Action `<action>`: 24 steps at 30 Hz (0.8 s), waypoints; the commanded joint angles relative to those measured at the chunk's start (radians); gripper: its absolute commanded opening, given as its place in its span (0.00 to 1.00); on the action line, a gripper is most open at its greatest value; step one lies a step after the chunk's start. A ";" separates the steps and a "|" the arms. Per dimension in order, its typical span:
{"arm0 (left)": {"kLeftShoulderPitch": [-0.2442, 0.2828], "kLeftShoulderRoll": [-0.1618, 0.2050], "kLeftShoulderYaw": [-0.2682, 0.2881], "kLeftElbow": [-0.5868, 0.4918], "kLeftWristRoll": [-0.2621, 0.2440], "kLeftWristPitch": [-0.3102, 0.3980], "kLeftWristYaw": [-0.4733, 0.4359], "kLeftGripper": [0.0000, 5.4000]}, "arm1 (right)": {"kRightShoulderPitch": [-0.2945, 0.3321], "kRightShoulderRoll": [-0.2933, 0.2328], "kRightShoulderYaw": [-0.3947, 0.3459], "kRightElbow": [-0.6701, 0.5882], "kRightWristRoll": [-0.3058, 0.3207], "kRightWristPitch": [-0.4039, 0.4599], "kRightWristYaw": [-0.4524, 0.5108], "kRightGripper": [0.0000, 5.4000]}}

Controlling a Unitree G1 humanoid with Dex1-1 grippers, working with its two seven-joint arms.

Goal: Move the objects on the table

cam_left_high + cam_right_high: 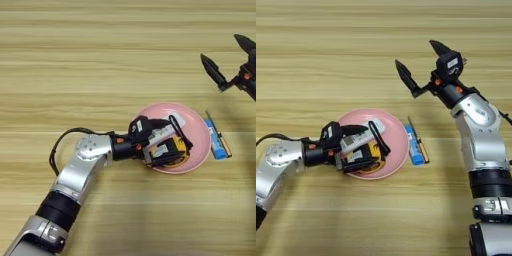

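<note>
Left gripper (353, 147) is low over the pink plate (398, 150), just left of centre frame, and its black fingers are opening, not clamped around the white remote (358, 139). The remote lies tilted across the plate, the tape measure's black wrist strap (378, 137) looping up over the remote's end. Right beneath and touching it sits the yellow-and-black tape measure (368, 155), also on the plate; whether a finger presses on that, I cannot tell.

Over on the right, the right gripper (423, 67) hangs above bare table (331, 60) in the upper middle of the right eye view, fingers spread wide, holding nothing.

The blue tube (414, 145) lies flat on the wood just beside the plate's right rim, with a thin pencil-like stick (421, 140) alongside it.

Handling, as I judge it: the remote is a light, stiff plastic shell, smooth and a bit slippery, so pinch it across the narrow width near mid-body and mind the tape measure's strap, which can snag. The tape measure is dense and blocky; grip its flat sides. The tube is light and will roll, so take it across its diameter at the middle. The plate may slide if dragged.
</note>
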 commanded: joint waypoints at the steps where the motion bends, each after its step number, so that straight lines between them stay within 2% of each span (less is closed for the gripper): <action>1: 0.015 -0.001 0.033 -0.093 -0.057 -0.009 -0.006 0.93 | -0.023 0.000 -0.008 0.009 -0.009 -0.010 0.010 1.00; 6: 0.031 0.003 0.073 -0.216 -0.145 0.022 0.000 1.00 | -0.026 0.002 -0.009 0.017 -0.011 -0.014 0.010 1.00; 12: 0.014 -0.002 0.129 -0.248 -0.180 0.030 0.052 1.00 | -0.028 0.003 -0.009 0.026 -0.010 -0.020 0.010 1.00; 19: -0.025 -0.033 0.220 -0.182 -0.175 -0.001 0.173 1.00 | -0.020 0.002 -0.016 0.020 -0.002 -0.012 0.008 1.00; 24: -0.051 -0.067 0.285 -0.099 -0.127 -0.097 0.295 1.00 | -0.001 0.004 -0.026 0.017 0.005 -0.012 0.006 1.00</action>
